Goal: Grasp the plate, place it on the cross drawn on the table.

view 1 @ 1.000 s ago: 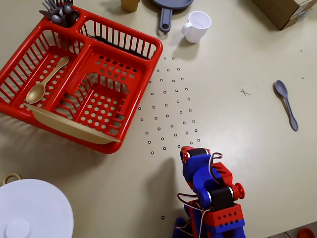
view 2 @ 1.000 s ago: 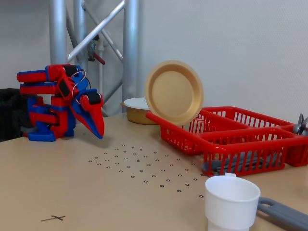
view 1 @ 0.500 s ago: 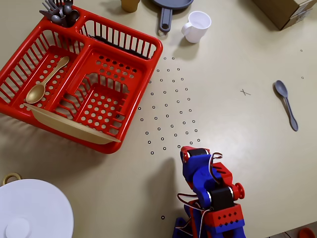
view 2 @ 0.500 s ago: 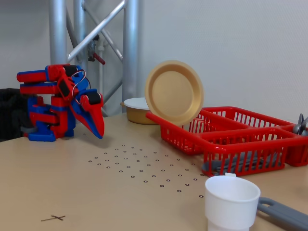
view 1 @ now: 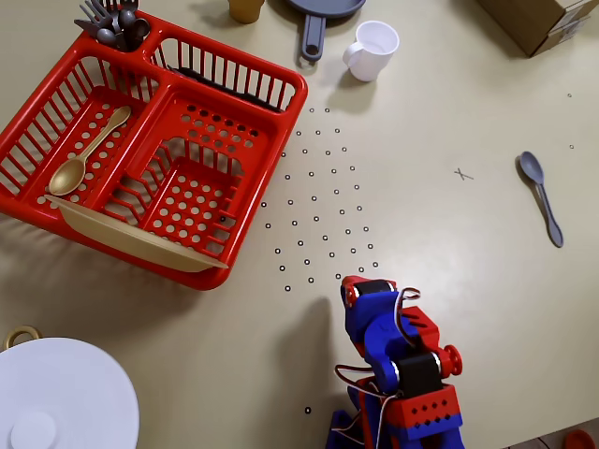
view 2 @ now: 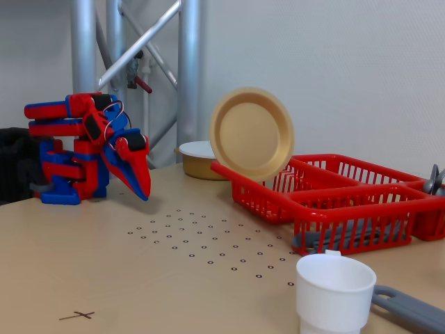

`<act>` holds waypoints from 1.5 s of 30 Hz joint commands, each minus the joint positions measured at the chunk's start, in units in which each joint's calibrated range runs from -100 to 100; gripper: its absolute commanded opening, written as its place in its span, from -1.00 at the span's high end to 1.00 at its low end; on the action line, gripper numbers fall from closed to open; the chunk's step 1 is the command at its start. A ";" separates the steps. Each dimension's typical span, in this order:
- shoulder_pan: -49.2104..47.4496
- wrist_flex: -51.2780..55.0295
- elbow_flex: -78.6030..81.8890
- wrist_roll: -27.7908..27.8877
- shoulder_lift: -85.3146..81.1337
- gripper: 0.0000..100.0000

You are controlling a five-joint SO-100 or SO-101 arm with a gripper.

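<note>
We see the round tan plastic plate [view 2: 252, 133] standing upright in the red slatted rack [view 2: 334, 198], our claw [view 2: 141, 191] pressed together, well apart.

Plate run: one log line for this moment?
phase: pre-grasp | gripper: shut, empty, folded near base | plate: upright in red rack | cross: bare

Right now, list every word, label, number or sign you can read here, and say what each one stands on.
No words, brands or numbers can be read in either view.
"X": a small cross drawn on the table, seen in the overhead view and the fixed view.
The cardboard box shows no readable print.
</note>
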 commanded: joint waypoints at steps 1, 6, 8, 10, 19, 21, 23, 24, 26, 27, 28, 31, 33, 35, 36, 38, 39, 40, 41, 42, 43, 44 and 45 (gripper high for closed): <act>0.95 -0.84 0.54 0.20 -0.35 1.00; 0.95 -0.84 0.54 0.20 -0.35 1.00; 0.95 -0.84 0.54 0.20 -0.35 1.00; 0.95 -0.84 0.54 0.44 -0.35 1.00; -1.92 -5.75 1.90 1.76 -0.43 0.69; -2.86 -7.27 -0.73 3.13 -0.43 0.70; -3.79 -10.17 -3.45 4.44 0.07 0.69; -4.37 -11.70 -5.35 5.67 0.58 0.71; -4.87 -14.60 -9.89 8.79 1.85 0.72; -5.37 -15.00 -12.88 10.06 2.86 0.71; -5.66 -15.08 -16.05 13.09 4.13 0.73; -6.30 -13.71 -29.38 19.83 10.47 0.69; -7.67 -10.74 -41.17 22.95 17.23 0.63; -10.68 -9.77 -50.96 26.52 22.56 0.59; -12.12 -9.61 -55.31 27.45 24.76 0.58; -14.77 -7.52 -63.29 31.01 29.32 0.51; -15.85 -6.47 -66.28 32.87 31.27 0.47; -16.93 -5.67 -69.27 34.24 33.04 0.45; -17.93 -3.97 -71.72 36.58 34.90 0.42; -18.65 -2.28 -73.62 38.83 36.51 0.37; -19.30 -1.08 -75.62 40.20 37.94 0.35; -20.01 0.29 -77.79 42.00 39.30 0.32; -20.66 1.42 -79.52 43.81 40.40 0.29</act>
